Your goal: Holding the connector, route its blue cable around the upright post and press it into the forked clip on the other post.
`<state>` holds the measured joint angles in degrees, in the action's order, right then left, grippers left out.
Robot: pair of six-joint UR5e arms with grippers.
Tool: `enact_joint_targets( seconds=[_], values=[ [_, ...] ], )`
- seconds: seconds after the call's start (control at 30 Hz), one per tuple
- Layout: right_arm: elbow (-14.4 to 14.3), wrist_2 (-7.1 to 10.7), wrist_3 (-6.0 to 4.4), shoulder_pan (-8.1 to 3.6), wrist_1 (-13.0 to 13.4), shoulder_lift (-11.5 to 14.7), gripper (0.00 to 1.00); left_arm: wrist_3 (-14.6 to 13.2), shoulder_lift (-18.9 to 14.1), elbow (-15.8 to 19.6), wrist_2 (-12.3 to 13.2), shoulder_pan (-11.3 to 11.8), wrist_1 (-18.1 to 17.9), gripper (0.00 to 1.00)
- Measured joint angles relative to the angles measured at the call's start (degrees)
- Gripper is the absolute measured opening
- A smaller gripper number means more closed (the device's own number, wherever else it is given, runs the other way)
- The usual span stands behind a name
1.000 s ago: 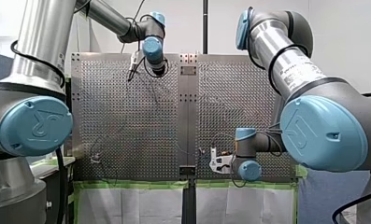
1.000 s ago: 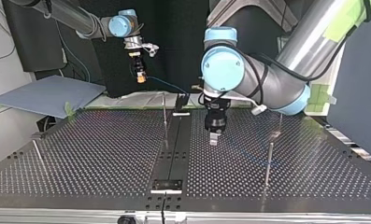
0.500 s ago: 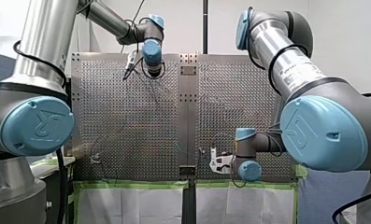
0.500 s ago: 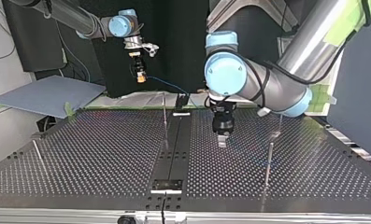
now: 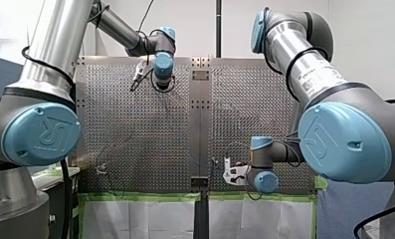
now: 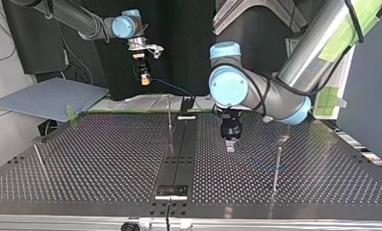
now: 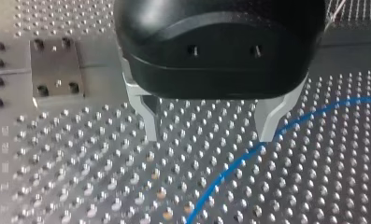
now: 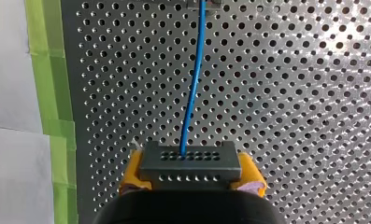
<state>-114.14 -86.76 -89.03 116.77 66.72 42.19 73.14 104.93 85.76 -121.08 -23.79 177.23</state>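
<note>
1. Right claw (image 8: pixel 191 176) is clamped on the connector (image 8: pixel 190 164), a dark block with rows of small holes, gripped between its yellow pads (image 8: pixel 131 173).
2. From the connector's face, the blue cable (image 8: pixel 194 84) runs straight ahead of this claw over the perforated bench (image 8: pixel 290 93). A strip of green tape (image 8: pixel 47 93) edges the bench off to one side of the claw.
3. Left claw (image 7: pixel 209 128) hangs low over the bench, its two metal fingers (image 7: pixel 148 119) spread apart with nothing between them.
4. Under this claw the cable curves across the bench. It passes right at the tip of one finger, not through the middle of the gap; whether the two touch cannot be told.
5. Seen from across the bench, a thin upright post (image 6: pixel 170 118) stands between the two claws, and a second post (image 6: pixel 276 166) stands near the left claw. The forked clip is too small to pick out with certainty.
6. The step in hand is probably the left claw taking hold of the cable to guide it.
7. To do this well, the left claw should shift sideways until the cable lies midway between its fingers, then lower and close gently. The right claw should hold the connector firm and allow enough slack that the cable neither pulls taut nor kinks at the connector.
</note>
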Motion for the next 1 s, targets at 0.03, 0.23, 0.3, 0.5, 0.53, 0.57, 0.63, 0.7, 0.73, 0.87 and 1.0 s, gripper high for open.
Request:
enact_joint_targets(
  seconds=[0.03, 0.23, 0.3, 0.5, 0.53, 0.57, 0.63, 0.7, 0.73, 0.87, 1.0],
  values=[
    [0.0, 0.00, 0.01, 0.00, 0.0, 0.0, 0.00, -0.1, 0.0, 0.0, -0.5, 0.2, -0.2, 1.00],
    [0.0, 0.00, 0.04, 0.00, 0.0, 0.0, 0.00, -1.7, 1.0, 0.0, -3.2, 0.7, -1.2, 1.00],
    [0.0, 0.00, 0.05, 0.00, 0.0, 0.0, 0.00, -2.4, 1.4, 0.0, -3.6, 0.8, -1.6, 1.00],
    [0.0, 0.00, 0.11, 0.00, 0.0, 0.0, 0.00, -3.7, 1.7, 0.0, -3.0, 0.9, -3.5, 1.00],
    [0.0, 0.00, 0.12, 0.00, 0.0, 0.0, 0.00, -3.8, 1.7, 0.0, -3.0, 0.9, -3.7, 1.00],
    [0.0, 0.00, 0.13, 0.00, 0.0, 0.0, 0.00, -3.8, 1.8, 0.0, -3.0, 1.0, -3.9, 1.00],
    [0.0, 0.00, 0.14, 0.00, 0.0, 0.0, 0.00, -3.9, 1.8, 0.0, -3.1, 1.2, -4.4, 1.00],
    [0.0, 0.00, 0.15, 0.00, 0.0, 0.0, 0.00, -3.9, 1.8, 0.0, -3.4, 1.3, -4.7, 1.00],
    [0.0, 0.00, 0.15, 0.00, 0.1, 0.0, 0.00, -4.0, 1.8, 0.0, -3.7, 1.5, -4.9, 1.00],
    [0.0, 0.00, 0.16, 0.00, 0.1, 0.0, 0.00, -4.0, 1.8, 0.0, -4.4, 1.7, -5.6, 1.00],
    [0.0, 0.00, 0.15, 0.00, 0.2, 0.0, 0.00, -4.0, 2.5, 0.0, -4.0, 1.8, -6.5, 1.00]
  ],
)
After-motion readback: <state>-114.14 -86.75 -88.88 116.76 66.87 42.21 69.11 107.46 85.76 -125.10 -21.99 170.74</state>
